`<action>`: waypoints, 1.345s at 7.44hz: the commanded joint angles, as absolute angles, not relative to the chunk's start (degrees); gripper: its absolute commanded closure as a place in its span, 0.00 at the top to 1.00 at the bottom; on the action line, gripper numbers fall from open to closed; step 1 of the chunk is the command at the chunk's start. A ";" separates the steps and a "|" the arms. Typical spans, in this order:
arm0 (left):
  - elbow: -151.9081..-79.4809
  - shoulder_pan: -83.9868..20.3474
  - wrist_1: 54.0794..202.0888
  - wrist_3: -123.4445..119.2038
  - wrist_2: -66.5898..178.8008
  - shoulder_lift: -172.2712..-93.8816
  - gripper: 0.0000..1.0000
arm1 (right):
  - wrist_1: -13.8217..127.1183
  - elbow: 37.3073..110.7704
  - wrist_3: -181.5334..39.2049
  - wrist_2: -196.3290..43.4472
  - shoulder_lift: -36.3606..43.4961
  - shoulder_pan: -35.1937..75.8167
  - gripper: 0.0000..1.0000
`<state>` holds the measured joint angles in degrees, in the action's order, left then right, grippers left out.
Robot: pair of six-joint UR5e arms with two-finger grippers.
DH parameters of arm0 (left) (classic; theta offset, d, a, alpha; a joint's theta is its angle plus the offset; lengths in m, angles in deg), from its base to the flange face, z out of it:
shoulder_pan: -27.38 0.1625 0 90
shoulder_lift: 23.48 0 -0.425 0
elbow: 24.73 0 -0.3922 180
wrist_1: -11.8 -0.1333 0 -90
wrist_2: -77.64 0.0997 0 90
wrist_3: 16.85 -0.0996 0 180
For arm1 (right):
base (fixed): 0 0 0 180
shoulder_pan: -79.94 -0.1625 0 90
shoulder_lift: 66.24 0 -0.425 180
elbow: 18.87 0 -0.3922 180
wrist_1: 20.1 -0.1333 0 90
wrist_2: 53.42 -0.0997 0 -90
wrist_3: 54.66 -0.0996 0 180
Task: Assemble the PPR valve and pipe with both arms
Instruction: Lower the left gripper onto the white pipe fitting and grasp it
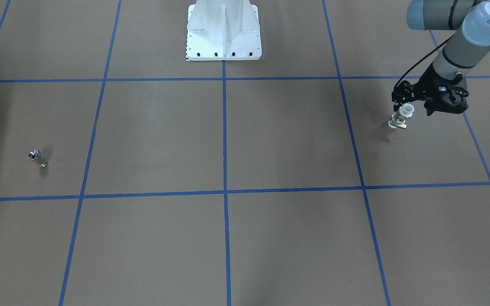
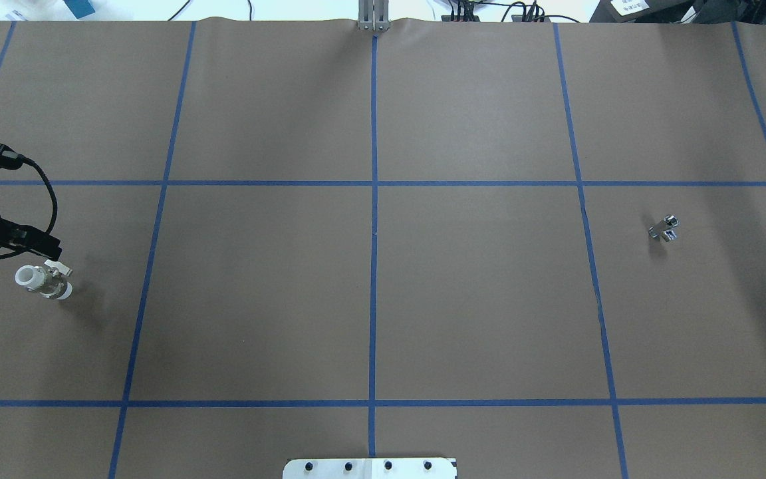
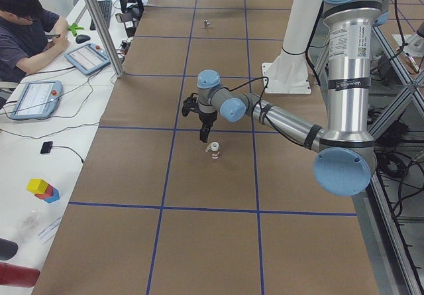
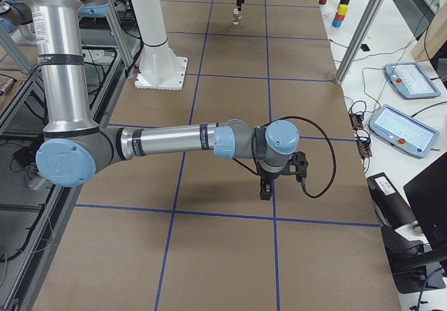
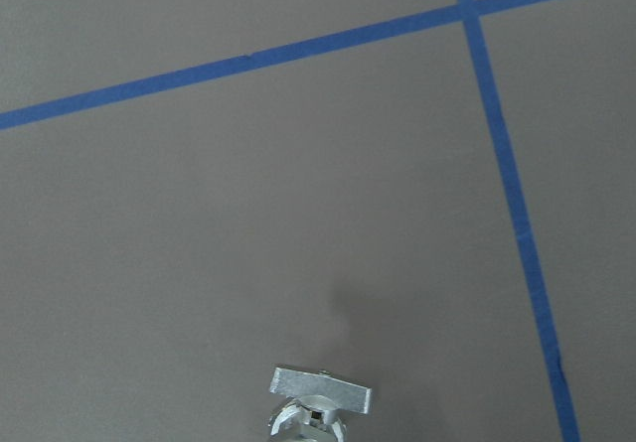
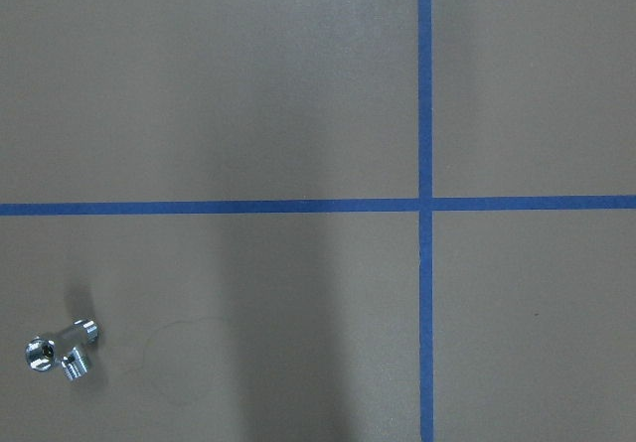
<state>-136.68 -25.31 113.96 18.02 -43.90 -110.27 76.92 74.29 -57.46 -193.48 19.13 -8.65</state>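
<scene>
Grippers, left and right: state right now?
Left gripper: by the PPR valve, not holding it; open or shut cannot be told.
Right gripper: cannot be told; the pipe is not in it.

Your left arm (image 3: 285,119) reaches out low from its upright shoulder column. The forearm is near level and the wrist is bent, so the left gripper (image 3: 205,138) points straight down. In the front-facing view its black body sits under the grey wrist with light-blue caps, and a black cable loops off it. Whether its jaws are open or shut cannot be told. Your right arm (image 4: 174,142) is likewise stretched near level with the wrist turned down. The right gripper (image 4: 266,191) hangs vertical with a cable loop beside it. It shows in the right side view only, so its jaw state is undetermined.
</scene>
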 commanded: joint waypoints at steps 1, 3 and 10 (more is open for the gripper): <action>-134.16 -25.18 116.11 17.69 -44.52 -109.79 1.00 | 76.93 74.21 -57.39 -193.52 19.19 -8.65 1.00; -133.10 -23.78 116.22 17.78 -44.62 -109.79 1.00 | 76.93 74.12 -57.39 -193.43 19.19 -8.56 1.00; -131.95 -22.73 116.04 18.04 -44.79 -109.88 0.83 | 76.93 74.03 -57.48 -193.34 19.19 -8.56 1.00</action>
